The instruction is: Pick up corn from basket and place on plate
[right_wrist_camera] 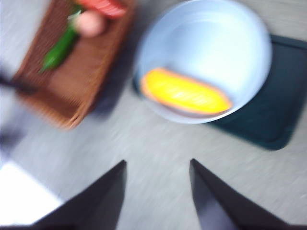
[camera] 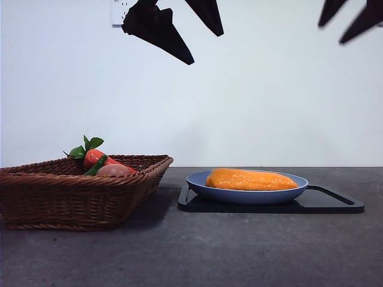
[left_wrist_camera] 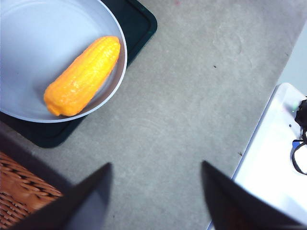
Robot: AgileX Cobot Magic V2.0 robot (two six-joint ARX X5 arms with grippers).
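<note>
The orange-yellow corn (camera: 251, 179) (left_wrist_camera: 82, 76) (right_wrist_camera: 184, 94) lies on its side in the light-blue plate (camera: 245, 194) (left_wrist_camera: 38, 38) (right_wrist_camera: 216, 43), free of both grippers. To the plate's left stands the brown wicker basket (camera: 72, 197) (left_wrist_camera: 21, 191) (right_wrist_camera: 67, 86). My left gripper (camera: 207, 48) (left_wrist_camera: 156, 165) hangs high over the gap between basket and plate, open and empty. Up in the top right corner of the front view my right gripper (camera: 332, 34) (right_wrist_camera: 158, 161) is open and empty too. The right wrist view is blurred.
A flat black tray (camera: 335, 205) (left_wrist_camera: 139, 19) (right_wrist_camera: 268, 105) lies under the plate. In the basket are a red vegetable with green leaves (camera: 94, 157) (right_wrist_camera: 103, 5) and a small pinkish-brown item (camera: 114, 170) (right_wrist_camera: 88, 23). A white surface with a black cable (left_wrist_camera: 273, 153) borders the table.
</note>
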